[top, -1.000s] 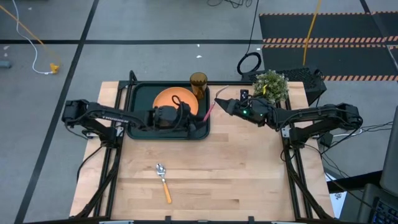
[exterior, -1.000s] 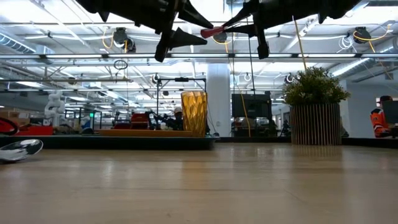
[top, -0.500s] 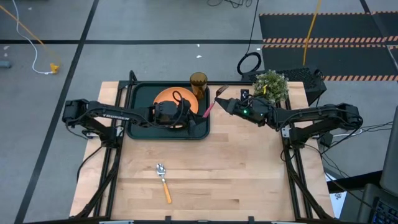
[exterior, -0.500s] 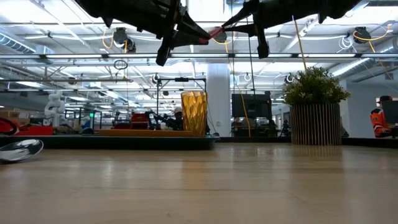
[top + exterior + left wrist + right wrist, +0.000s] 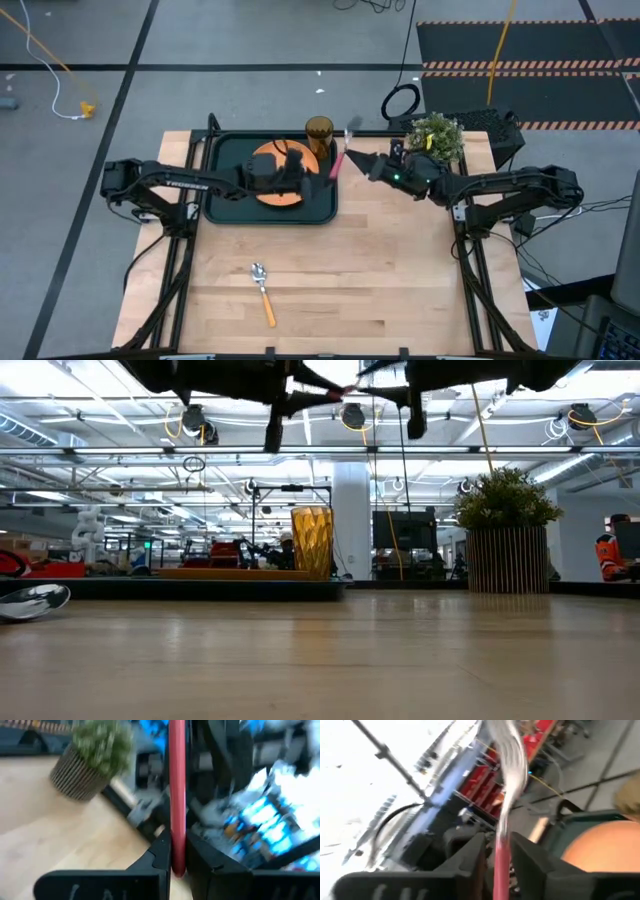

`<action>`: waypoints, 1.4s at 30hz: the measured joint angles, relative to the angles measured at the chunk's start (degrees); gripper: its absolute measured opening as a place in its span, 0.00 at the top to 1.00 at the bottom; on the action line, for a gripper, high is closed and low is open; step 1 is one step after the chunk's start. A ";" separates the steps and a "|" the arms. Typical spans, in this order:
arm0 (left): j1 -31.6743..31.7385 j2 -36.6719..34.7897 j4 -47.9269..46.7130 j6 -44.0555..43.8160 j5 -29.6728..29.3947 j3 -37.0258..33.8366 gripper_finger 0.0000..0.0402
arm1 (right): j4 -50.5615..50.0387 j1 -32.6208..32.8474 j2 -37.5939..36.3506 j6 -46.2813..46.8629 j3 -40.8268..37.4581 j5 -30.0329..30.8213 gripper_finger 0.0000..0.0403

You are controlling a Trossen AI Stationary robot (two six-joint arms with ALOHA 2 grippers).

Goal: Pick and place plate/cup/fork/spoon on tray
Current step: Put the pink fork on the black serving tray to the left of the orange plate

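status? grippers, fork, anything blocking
Left gripper shut on fork handle, above the tray. Right gripper at the same fork, jaws parting. Spoon not yet on tray. Nothing blocking.

Your plate [image 5: 272,162] sits on the tray [image 5: 222,205], cup [image 5: 319,130] just beside; fork [image 5: 337,162] held aloft; spoon [image 5: 263,291] on the bench [image 5: 400,280].

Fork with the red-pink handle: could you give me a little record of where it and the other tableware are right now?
Fork: red-pink-handled metal fork, in the air by the tray's right edge
Held by: left gripper, shut on its handle
Also at the fork: right gripper
On tray: round orange plate in the dark rectangular tray
On wooden table: orange-handled metal spoon
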 joint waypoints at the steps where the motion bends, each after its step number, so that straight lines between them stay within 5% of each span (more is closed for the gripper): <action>1: 0.37 0.00 1.88 -1.33 -0.23 0.00 0.92 | 1.26 0.07 0.02 -0.92 0.00 -0.43 0.75; 8: 1.87 0.00 11.18 -5.62 5.03 0.00 0.92 | 7.90 0.09 0.04 -4.30 0.00 -2.82 0.54; 14: 1.53 0.00 11.99 -4.07 11.61 0.01 0.92 | 7.80 0.09 0.04 -6.14 -0.02 -2.90 0.49; 33: 1.45 0.00 8.42 -2.83 9.14 0.02 0.92 | 7.44 0.24 0.85 -8.64 -0.02 -7.09 0.72; 42: 1.64 0.00 8.50 -2.75 8.46 0.00 0.92 | 10.02 0.61 3.94 -7.01 -0.02 -7.03 0.74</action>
